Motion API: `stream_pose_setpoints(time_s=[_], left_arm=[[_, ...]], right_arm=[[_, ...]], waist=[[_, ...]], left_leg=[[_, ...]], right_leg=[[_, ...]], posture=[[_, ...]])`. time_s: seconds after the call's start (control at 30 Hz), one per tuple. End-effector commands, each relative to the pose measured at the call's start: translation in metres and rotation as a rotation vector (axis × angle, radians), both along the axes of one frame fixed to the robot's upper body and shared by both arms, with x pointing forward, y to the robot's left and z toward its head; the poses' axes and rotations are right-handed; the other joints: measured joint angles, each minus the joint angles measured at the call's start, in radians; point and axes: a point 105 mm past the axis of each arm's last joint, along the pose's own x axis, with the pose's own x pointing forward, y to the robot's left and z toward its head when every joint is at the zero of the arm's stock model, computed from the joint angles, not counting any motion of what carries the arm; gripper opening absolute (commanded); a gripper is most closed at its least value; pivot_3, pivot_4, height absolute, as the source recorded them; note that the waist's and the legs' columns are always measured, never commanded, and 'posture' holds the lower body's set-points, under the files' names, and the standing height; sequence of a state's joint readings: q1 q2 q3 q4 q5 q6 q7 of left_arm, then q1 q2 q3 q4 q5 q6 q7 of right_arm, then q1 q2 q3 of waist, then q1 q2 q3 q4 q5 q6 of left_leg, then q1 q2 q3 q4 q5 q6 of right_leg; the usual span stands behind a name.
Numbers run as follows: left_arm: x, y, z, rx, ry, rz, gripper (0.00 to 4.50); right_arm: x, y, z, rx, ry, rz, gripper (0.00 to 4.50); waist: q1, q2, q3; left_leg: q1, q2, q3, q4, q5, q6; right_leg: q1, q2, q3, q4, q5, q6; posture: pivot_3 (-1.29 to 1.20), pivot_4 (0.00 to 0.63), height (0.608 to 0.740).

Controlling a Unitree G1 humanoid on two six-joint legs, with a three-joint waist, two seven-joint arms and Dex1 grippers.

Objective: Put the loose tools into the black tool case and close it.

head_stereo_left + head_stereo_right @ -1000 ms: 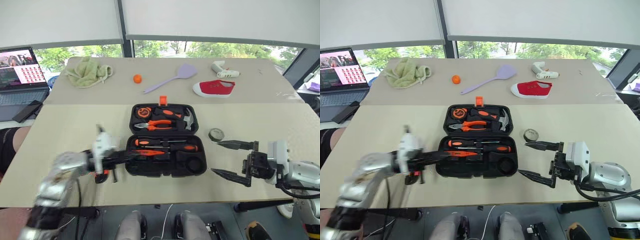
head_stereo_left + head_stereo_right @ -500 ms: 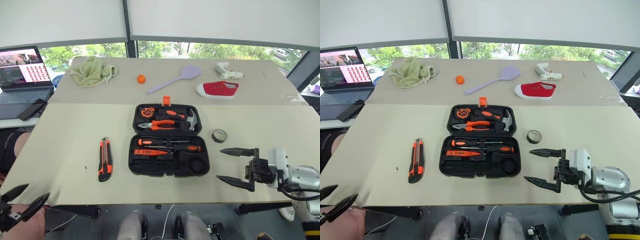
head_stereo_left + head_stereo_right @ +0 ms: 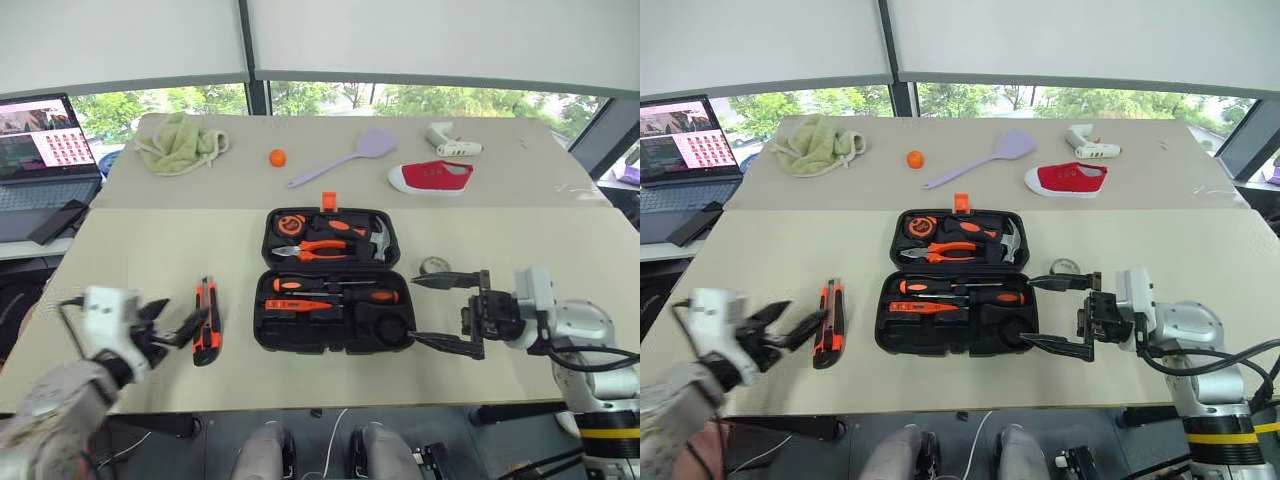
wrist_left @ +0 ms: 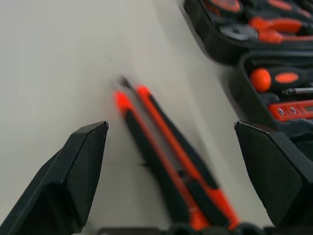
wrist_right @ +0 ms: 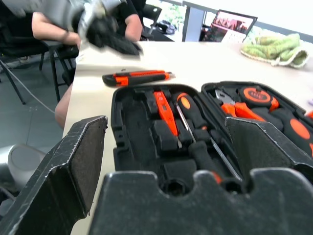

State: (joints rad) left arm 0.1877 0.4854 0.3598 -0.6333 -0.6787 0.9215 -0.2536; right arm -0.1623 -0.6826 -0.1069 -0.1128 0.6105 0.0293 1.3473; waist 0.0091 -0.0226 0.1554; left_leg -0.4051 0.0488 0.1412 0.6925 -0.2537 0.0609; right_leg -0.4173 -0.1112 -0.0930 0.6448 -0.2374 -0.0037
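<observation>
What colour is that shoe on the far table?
The shoe is red with a white sole, clearest in the left eye view.

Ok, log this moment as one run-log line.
case: open, screwdrivers slotted | utility knife: on table left of case | tape roll: on table right | left gripper: open beside knife | right gripper: open

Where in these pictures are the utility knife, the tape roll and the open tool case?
utility knife (image 3: pixel 207 333): left eye view, middle of its orange-and-black body.
tape roll (image 3: pixel 433 265): left eye view, its far rim, behind the right gripper's finger.
tool case (image 3: pixel 956 338): right eye view, near half's black tray.
</observation>
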Motion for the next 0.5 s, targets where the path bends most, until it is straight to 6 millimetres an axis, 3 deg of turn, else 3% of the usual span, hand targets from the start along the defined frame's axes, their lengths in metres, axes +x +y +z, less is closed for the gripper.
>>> stream_pose_setpoints(time_s=[0.03,0.23,0.33,0.5], left_arm=[[0.007,-0.006,-0.003,0.107,0.029,0.039,4.43],[0.001,-0.013,-0.021,0.157,0.137,0.048,4.43],[-0.003,-0.012,-0.025,0.162,0.164,0.058,3.73],[-0.001,-0.001,-0.015,0.180,0.117,0.066,2.03]], right_arm=[[-0.001,0.005,0.010,0.012,-0.041,0.013,4.50],[-0.001,0.005,0.009,0.017,-0.039,-0.009,4.50],[-0.002,0.004,0.009,0.018,-0.033,-0.019,4.50],[-0.002,0.003,0.008,0.017,-0.027,-0.027,4.50]], waist=[[0.003,0.000,0.000],[0.004,0.001,0.000],[0.004,0.002,-0.001],[0.004,0.003,-0.002]], left_leg=[[0.000,0.000,0.000,0.000,0.000,0.000],[0.000,0.000,0.000,0.000,0.000,0.000],[0.000,0.000,0.000,0.000,0.000,0.000],[0.000,0.000,0.000,0.000,0.000,0.000]], right_leg=[[-0.001,0.000,0.000,0.001,0.000,0.000],[-0.001,0.000,0.001,0.001,0.000,-0.001],[-0.001,0.000,0.001,0.001,0.000,-0.001],[-0.001,-0.001,0.001,0.001,0.000,-0.001]], posture=[[0.00,0.150,0.740],[0.00,0.150,0.740],[0.00,0.150,0.740],[0.00,0.150,0.740]])
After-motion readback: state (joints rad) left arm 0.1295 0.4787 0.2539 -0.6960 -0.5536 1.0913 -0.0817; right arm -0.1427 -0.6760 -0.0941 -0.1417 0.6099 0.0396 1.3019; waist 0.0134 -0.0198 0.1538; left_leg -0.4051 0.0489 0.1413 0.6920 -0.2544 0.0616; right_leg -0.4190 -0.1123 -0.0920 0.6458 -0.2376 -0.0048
